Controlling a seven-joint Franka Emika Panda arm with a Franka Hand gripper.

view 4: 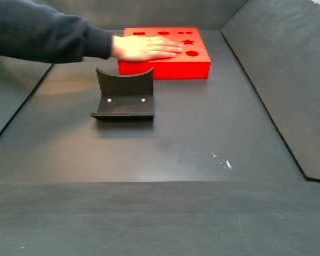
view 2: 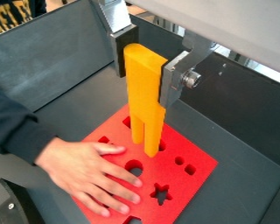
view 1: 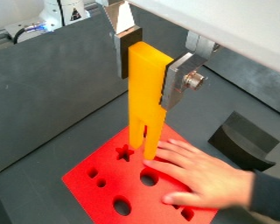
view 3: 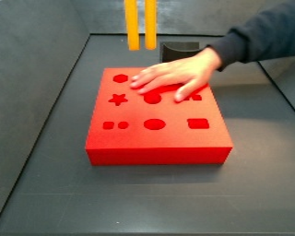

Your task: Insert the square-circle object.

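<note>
My gripper (view 1: 152,70) is shut on the upper slab of the square-circle object (view 1: 143,96), a tall orange-yellow piece hanging upright with its two prongs down; both wrist views show this (view 2: 150,66). The prong tips sit over the red block (view 1: 95,188) with its shaped holes, near a star hole in a wrist view and near round holes in a wrist view (view 2: 195,171). I cannot tell whether the tips touch it. In a side view only the two prongs (view 3: 133,23) show, above the block's far edge (view 3: 162,138). The gripper is out of both side views.
A person's hand (view 1: 206,179) lies flat on the red block beside the prongs, and shows in the other views too (view 2: 90,175) (view 3: 175,74) (view 4: 147,45). The dark fixture (view 4: 123,95) stands on the floor near the block (view 4: 190,65). Grey walls enclose the floor.
</note>
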